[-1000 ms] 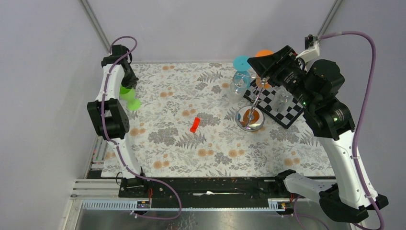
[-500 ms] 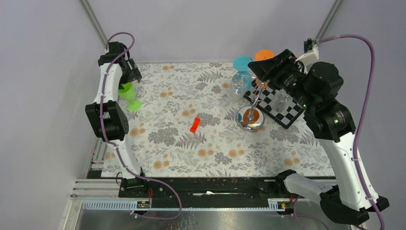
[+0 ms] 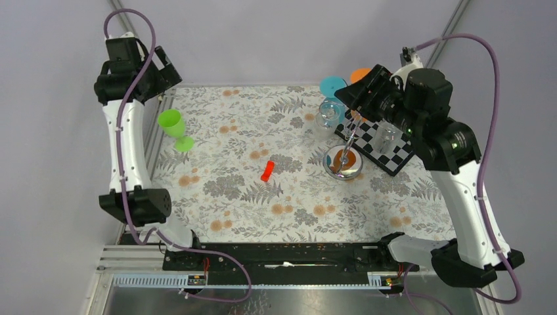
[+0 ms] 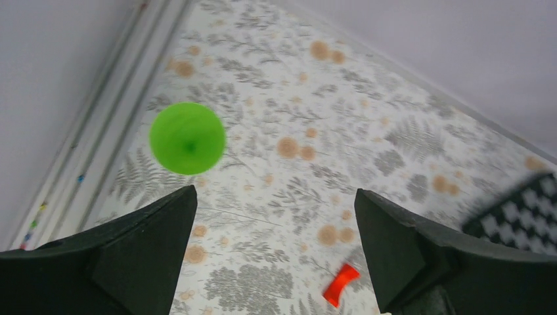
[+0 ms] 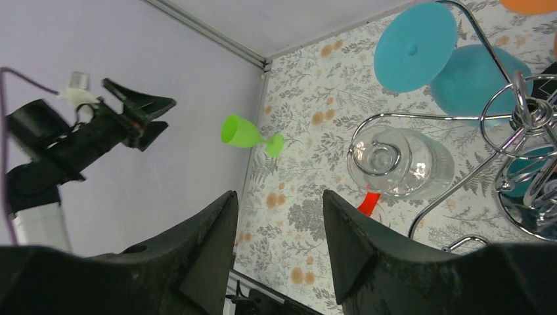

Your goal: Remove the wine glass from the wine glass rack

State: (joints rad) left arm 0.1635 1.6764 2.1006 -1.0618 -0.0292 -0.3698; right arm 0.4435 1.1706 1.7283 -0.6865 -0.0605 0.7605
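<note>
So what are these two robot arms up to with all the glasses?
They are taking wine glasses off a silver rack. A green glass stands on the table at the far left, and the left hand is open and raised well above it, holding nothing. The right hand, also open and empty, hovers beside the rack, where a clear glass and a blue glass hang.

Even, bright light is noted; shadows are soft. Glare is seen on the wine glass rack [image 3: 343,163] disc. The chequered board [image 4: 519,210] is blurred in the left wrist view.
</note>
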